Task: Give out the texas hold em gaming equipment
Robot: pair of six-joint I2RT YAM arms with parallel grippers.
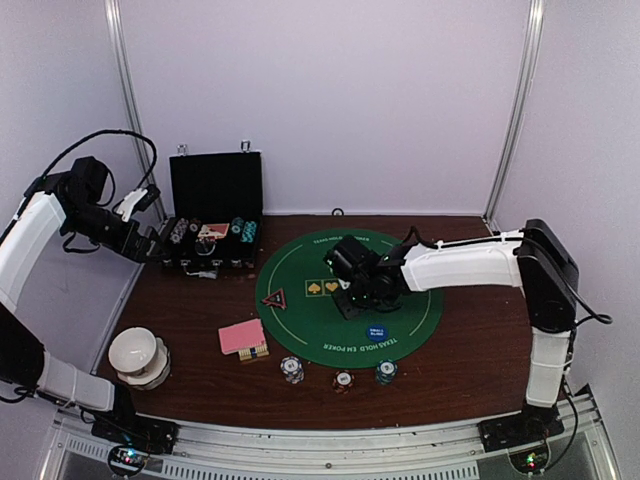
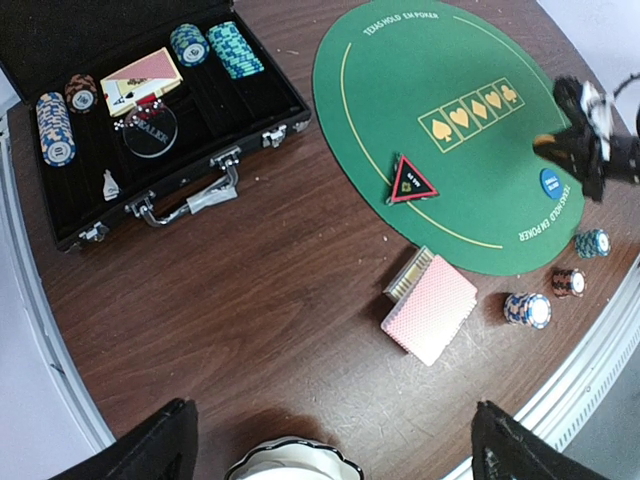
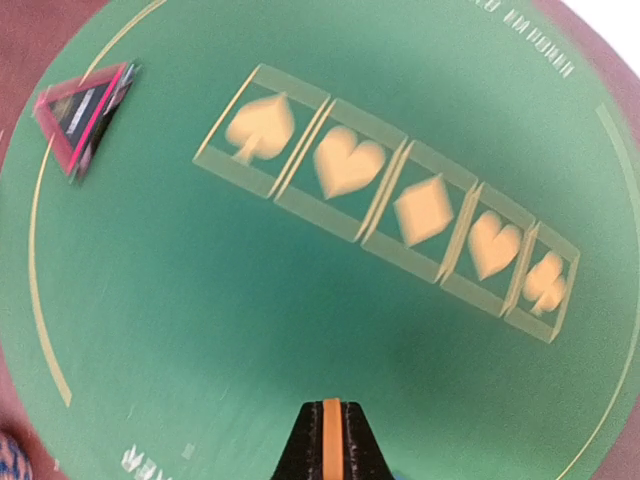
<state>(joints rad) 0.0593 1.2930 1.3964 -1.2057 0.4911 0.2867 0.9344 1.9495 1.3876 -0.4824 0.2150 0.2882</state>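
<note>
My right gripper hangs over the middle of the green mat, shut on an orange disc that shows edge-on between its black fingers. A blue disc lies on the mat near its front, and the red triangle marker lies at its left edge. Pink-backed cards rest on the table left of the mat. Three stacks of poker chips sit in a row in front of it. My left gripper is held high at the left, open and holding nothing.
An open black case at the back left holds chip stacks, cards and a clear dealer button. A small card box lies against the pink cards. A white bowl stands at the front left.
</note>
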